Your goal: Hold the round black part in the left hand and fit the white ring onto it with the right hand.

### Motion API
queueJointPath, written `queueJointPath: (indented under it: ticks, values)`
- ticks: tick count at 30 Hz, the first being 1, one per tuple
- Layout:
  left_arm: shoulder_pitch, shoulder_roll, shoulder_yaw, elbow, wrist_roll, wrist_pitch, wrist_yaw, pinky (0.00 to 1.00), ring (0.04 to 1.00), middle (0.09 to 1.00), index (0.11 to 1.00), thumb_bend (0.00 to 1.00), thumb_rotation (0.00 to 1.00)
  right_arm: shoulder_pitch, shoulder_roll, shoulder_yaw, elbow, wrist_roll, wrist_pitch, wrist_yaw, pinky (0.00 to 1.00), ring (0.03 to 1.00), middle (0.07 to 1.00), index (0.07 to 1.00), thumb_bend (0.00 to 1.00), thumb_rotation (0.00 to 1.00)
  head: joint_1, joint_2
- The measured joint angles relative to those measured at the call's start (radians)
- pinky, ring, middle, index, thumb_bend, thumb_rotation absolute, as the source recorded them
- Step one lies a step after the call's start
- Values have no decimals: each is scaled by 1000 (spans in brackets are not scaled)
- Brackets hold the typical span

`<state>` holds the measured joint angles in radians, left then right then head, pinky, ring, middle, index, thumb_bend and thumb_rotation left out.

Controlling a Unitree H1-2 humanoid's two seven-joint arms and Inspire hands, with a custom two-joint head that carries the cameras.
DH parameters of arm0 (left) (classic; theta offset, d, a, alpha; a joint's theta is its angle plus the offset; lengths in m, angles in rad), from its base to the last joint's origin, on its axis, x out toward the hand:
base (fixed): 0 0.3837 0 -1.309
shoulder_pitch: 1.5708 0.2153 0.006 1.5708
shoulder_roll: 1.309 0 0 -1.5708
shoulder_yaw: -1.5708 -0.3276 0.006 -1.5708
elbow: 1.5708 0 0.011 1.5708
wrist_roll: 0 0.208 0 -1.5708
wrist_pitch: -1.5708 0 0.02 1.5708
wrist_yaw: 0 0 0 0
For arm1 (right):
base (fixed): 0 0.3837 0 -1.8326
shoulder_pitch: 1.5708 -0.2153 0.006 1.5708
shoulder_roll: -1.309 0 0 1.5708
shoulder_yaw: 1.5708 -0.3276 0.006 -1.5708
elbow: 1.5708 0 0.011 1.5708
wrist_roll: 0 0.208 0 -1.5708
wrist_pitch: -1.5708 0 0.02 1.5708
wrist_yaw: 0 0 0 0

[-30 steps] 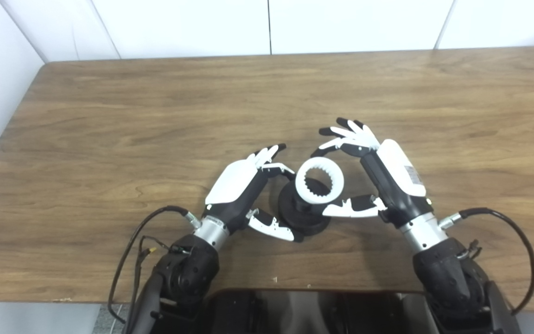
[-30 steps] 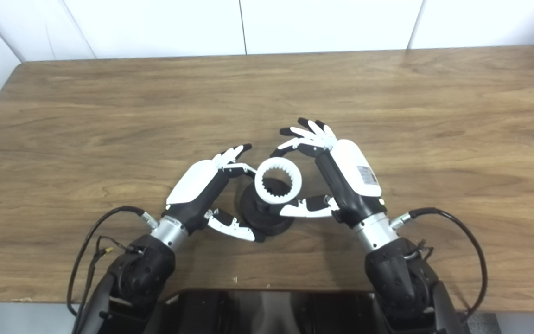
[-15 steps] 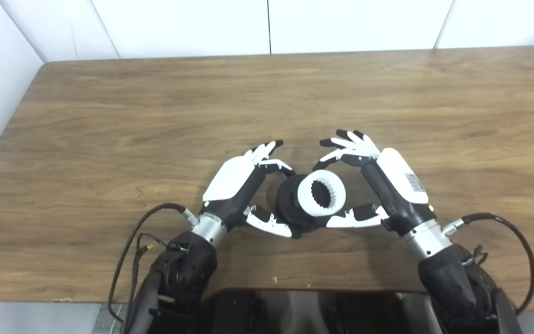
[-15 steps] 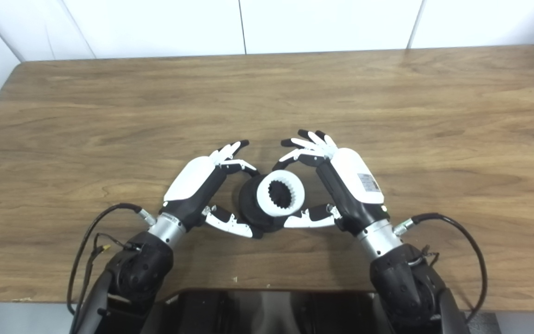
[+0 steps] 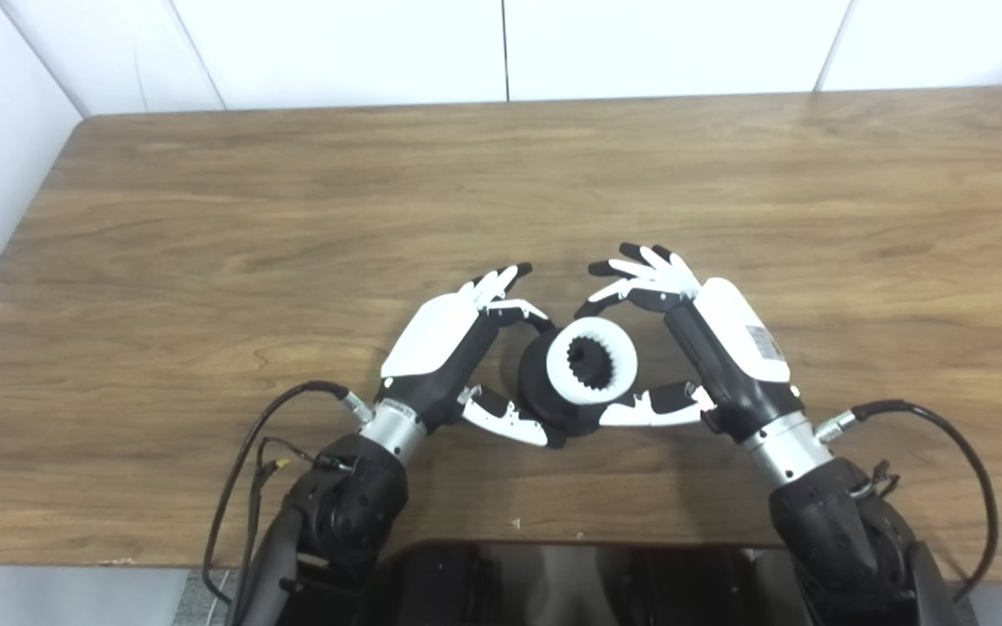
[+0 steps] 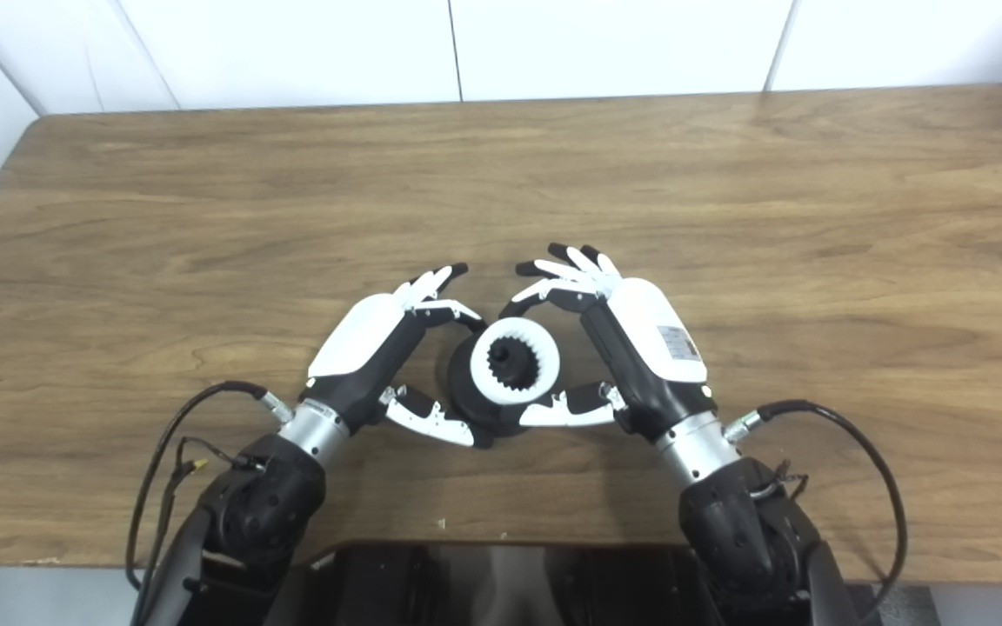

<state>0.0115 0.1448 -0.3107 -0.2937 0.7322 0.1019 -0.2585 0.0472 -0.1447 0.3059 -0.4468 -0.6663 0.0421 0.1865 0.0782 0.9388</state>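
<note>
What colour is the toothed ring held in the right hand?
White. The ring, with teeth round its inside, shows best in the left eye view, against the black part.

desk (image 5: 205, 261): wood-grain brown top, smooth, with a soft satin sheen toward the far right
white ring (image 5: 591, 361): matt white plastic look, toothed inner edge
round black part (image 5: 539, 382): matt black, plastic-like, no shine
left hand (image 5: 457, 348): glossy white shell over matt black parts; bare metal wrist collar
right hand (image 5: 710, 339): glossy white shell with a small label, matt black parts, metal wrist collar
wall (image 5: 640, 43): smooth white panels, faintly glossy
</note>
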Motion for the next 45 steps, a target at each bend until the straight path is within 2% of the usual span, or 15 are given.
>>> queueJointPath:
  ticks: [31,34,35,38,40,45]
  values:
    - [0,1,-4,-1,1,7,-2,1000,1000,1000,609,975,274,-27,17,10,79,-4,-16,-30,1000,950,844,486,520,150,3,8]
    - [0,1,-5,-1,-1,7,-6,1000,1000,1000,609,975,273,-33,11,11,57,-9,35,17,999,996,953,791,905,445,-5,8]
    - [0,1,-5,-1,-3,7,-7,1000,1000,1000,609,975,273,-39,5,13,44,-14,60,47,990,998,972,849,951,484,-5,8]
    - [0,2,-4,-2,-8,6,-8,1000,1000,1000,608,977,273,-50,-44,16,21,-37,145,151,958,1000,996,942,995,511,-5,8]
    - [0,4,-1,-2,-8,7,-8,1000,1000,1000,608,979,274,-50,-61,17,11,-36,158,176,945,1000,1000,981,1000,512,-5,8]
    - [-2,5,2,-2,-17,6,-7,1000,1000,1000,608,980,271,-50,-77,19,-8,-39,206,238,948,1000,1000,1000,1000,539,-2,9]
